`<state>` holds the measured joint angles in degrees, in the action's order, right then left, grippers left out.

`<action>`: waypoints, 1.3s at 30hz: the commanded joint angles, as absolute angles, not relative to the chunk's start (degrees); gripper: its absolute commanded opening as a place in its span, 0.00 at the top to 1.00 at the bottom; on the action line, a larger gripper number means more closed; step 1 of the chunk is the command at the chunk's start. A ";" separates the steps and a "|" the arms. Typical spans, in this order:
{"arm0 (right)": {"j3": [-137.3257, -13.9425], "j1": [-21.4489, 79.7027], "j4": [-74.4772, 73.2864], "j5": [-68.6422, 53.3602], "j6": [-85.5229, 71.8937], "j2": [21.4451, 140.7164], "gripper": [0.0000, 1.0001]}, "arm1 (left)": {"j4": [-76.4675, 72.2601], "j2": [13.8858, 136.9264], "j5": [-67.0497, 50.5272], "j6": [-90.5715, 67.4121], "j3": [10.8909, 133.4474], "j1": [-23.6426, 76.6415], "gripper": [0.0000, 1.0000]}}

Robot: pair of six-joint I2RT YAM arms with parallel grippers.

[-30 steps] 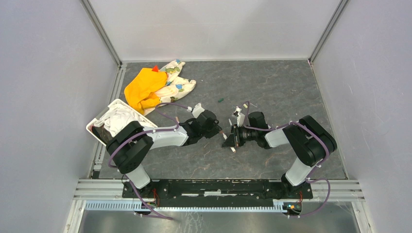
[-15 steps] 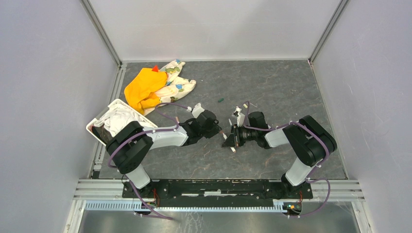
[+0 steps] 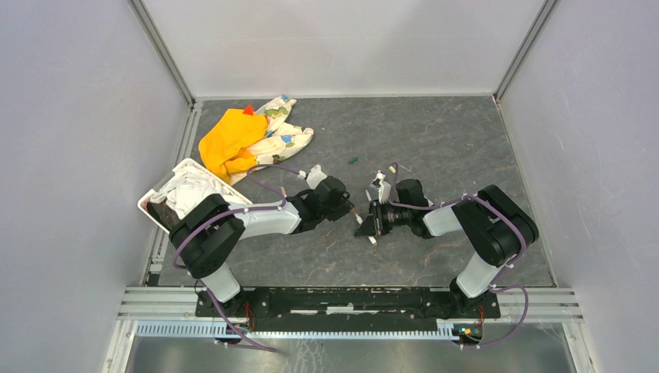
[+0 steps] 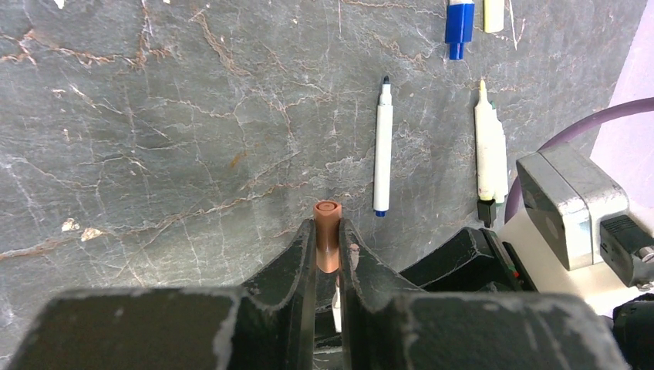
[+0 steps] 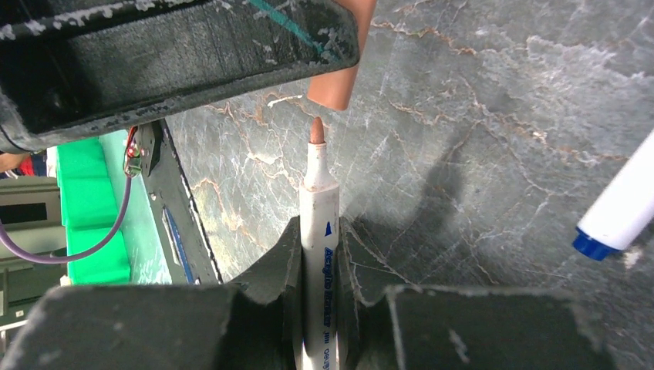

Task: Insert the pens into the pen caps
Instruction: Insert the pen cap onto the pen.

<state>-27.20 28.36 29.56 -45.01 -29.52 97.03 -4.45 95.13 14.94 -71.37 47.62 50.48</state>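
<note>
Left wrist view shows my left claw (image 4: 328, 245) clamped on a brown cap (image 4: 328, 220); my right claw (image 5: 318, 247) grips a pen (image 5: 319, 193), tip just short of the cap. Nothing has shifted this past second, so insertion still waits.

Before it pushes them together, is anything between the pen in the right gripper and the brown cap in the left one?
Nothing visible. The pen in the right gripper points at the brown cap in the left gripper, with only a bare gap between tip and cap.
</note>
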 commanded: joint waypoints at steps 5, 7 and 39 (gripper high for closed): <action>-29.41 29.42 26.82 -44.67 -28.67 97.29 1.00 | -5.64 93.42 16.01 -73.10 48.63 50.23 0.98; -29.44 29.38 26.38 -44.22 -28.40 97.14 1.00 | -6.19 93.39 15.63 -73.41 48.31 50.26 0.98; -29.90 28.87 24.37 -40.52 -27.78 95.00 1.00 | -3.98 90.90 17.94 -74.62 47.75 51.94 0.98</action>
<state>-28.82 29.08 25.93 -43.18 -28.47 96.38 -3.95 93.56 15.40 -71.46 47.62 51.62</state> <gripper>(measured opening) 0.180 0.193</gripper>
